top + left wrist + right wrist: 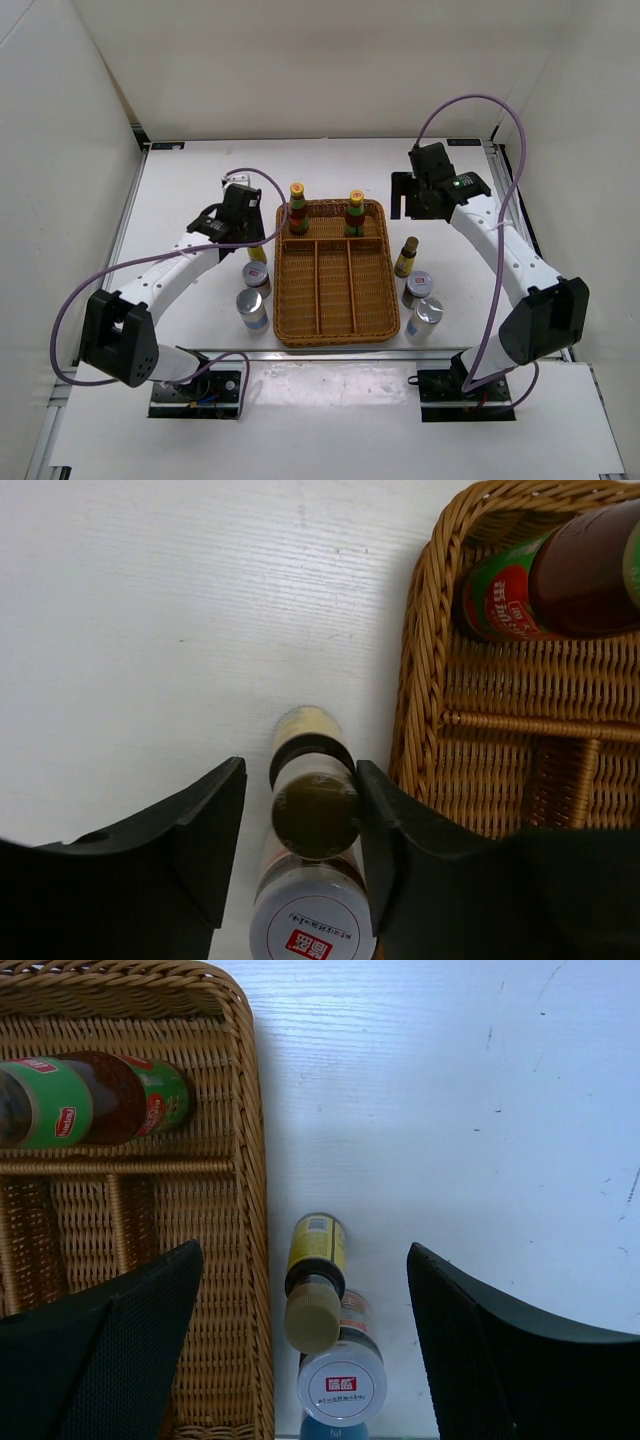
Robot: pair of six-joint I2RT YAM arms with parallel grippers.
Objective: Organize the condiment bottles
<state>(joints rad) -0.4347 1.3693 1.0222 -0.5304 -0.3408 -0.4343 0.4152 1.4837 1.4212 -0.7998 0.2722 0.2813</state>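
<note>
Left end effector open, straddling a small yellow brown-capped bottle beside the brown wicker tray; right end effector wide open, holding nothing.

The woven tray is tan-brown. The tall bottles show green necks, red labels and yellow caps. The jar lid is silvery white with a red mark.
</note>
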